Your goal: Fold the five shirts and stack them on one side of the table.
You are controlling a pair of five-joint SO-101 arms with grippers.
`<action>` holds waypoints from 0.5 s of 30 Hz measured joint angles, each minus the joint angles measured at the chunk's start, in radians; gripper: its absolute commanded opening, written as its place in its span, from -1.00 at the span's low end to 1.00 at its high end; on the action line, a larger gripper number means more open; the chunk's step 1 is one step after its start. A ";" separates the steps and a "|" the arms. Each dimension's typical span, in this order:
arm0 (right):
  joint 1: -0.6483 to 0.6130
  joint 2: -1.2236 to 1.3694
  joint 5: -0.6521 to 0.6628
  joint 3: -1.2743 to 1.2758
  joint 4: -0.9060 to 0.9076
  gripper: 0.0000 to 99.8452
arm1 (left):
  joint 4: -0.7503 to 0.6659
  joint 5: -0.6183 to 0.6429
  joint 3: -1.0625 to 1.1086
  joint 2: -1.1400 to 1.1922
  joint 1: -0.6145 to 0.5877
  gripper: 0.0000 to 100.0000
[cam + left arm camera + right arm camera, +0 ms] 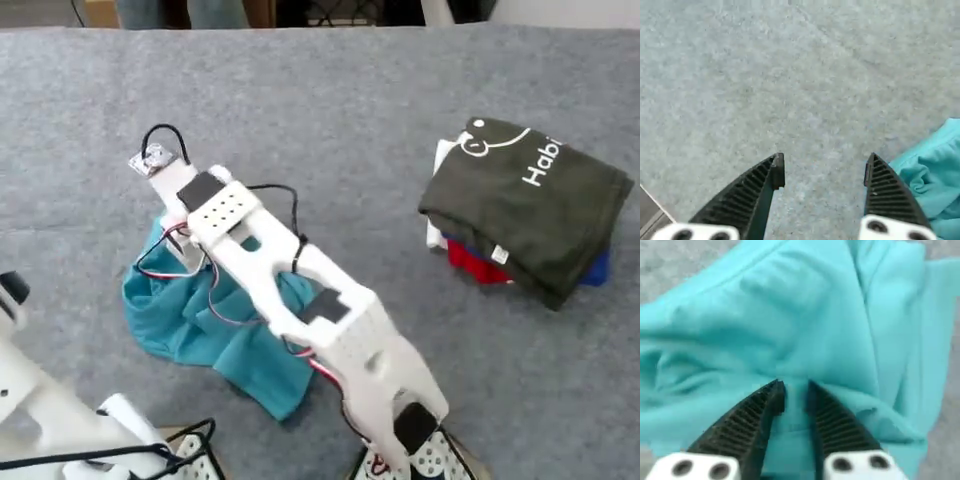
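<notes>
A crumpled teal shirt [190, 320] lies on the grey table cover at the left. My right arm [300, 290] stretches from the near edge across it. My right gripper [793, 390] is down on the teal shirt [805, 325], its fingers pinched to a thin gap with a fold of cloth between them. My left gripper [825, 170] hangs open over bare grey cover, with the teal shirt's edge [937, 175] beside one fingertip. At the right stands a stack of folded shirts, a dark olive one [525, 205] on top of red [475, 262], blue [597, 268] and white [440, 160] ones.
The left arm's white base [40, 410] stands at the near left corner. The grey table cover [330, 110] stretches wide between the teal shirt and the stack, and along the far side.
</notes>
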 measured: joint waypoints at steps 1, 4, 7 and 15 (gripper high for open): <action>0.002 0.031 0.000 -0.029 0.000 -0.97 | -0.003 -0.005 0.018 -0.005 -0.005 -0.45; 0.003 0.077 0.000 -0.104 0.005 -0.97 | -0.008 -0.028 0.049 -0.008 -0.008 -0.45; 0.017 0.081 0.000 -0.201 0.069 -0.97 | -0.009 -0.048 0.054 -0.008 -0.012 -0.45; 0.098 0.086 0.000 -0.532 0.304 -0.96 | -0.012 -0.052 0.054 -0.008 -0.014 -0.45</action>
